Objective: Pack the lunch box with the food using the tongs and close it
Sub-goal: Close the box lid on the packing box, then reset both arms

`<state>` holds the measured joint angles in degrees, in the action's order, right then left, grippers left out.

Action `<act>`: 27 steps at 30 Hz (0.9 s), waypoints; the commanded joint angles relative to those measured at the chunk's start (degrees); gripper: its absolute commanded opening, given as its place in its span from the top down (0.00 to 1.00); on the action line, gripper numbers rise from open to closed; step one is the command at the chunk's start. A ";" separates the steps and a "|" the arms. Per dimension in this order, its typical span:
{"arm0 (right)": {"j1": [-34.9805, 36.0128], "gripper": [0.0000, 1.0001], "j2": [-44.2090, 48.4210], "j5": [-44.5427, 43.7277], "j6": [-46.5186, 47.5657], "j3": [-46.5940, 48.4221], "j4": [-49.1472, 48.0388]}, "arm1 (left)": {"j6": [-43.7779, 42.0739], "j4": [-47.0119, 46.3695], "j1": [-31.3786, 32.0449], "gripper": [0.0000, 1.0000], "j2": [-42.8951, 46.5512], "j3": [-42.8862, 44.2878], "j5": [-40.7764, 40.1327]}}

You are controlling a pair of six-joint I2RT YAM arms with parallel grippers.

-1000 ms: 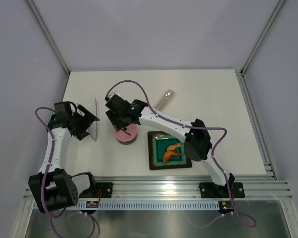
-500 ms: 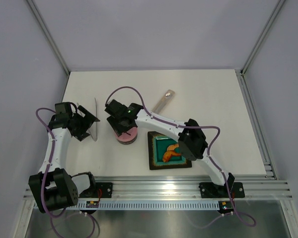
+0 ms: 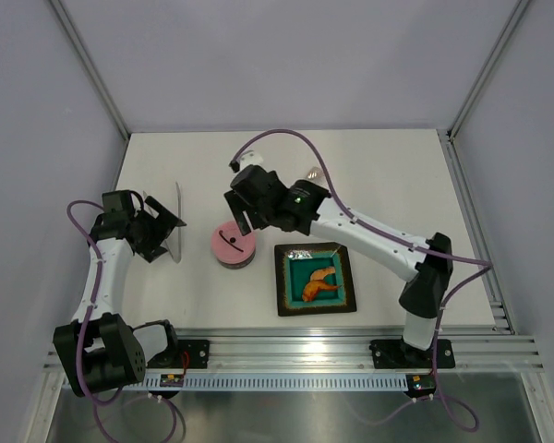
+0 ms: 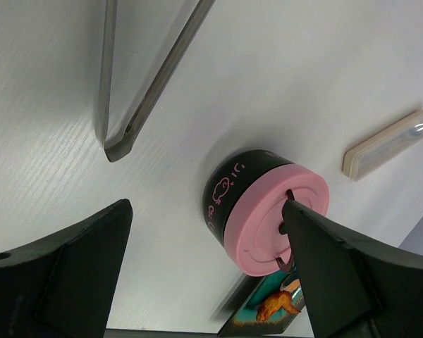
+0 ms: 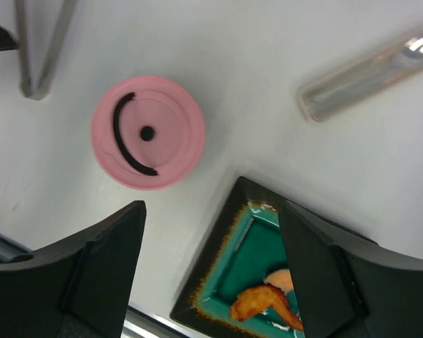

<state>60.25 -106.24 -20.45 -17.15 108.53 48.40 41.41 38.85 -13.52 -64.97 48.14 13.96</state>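
The lunch box point(image 3: 233, 245) stands left of centre, a black-sided round tin point(image 4: 229, 193) with its pink lid point(image 5: 148, 132) on top, the black handle point(image 5: 125, 137) lying flat. Food, an orange piece point(image 3: 321, 282) point(image 5: 264, 304), lies on the teal plate point(image 3: 291, 293). The tongs point(image 3: 177, 221) point(image 4: 148, 77) lie on the table left of the box. My right gripper point(image 3: 246, 210) point(image 5: 210, 211) hangs open above and behind the box, holding nothing. My left gripper point(image 3: 166, 233) point(image 4: 204, 211) is open beside the tongs, facing the box.
A clear, flat utensil point(image 5: 366, 74) point(image 3: 311, 175) lies behind the right arm. The teal plate point(image 5: 218, 282) sits just right of the box. White walls enclose the table on three sides.
The right gripper opened off the lid's handle and rose back and to the right, away from the box. The lid stays on the box. The left arm has not moved.
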 commanded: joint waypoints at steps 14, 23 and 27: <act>-11.20 0.01 35.89 -23.67 -19.23 -39.96 6.34 | -4.67 -3.43 0.95 0.08 7.22 0.29 3.36; -12.00 0.00 47.96 -25.96 -34.08 -50.87 16.10 | -3.88 -2.82 2.00 0.07 11.88 2.49 6.08; -12.00 0.01 49.11 -24.99 -36.20 -53.16 16.46 | -4.05 -2.12 3.23 0.07 13.64 4.06 5.82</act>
<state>48.51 -57.95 -42.68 -47.59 56.21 63.22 37.98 37.91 -11.18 -53.19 48.62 17.87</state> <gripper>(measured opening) 0.993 0.926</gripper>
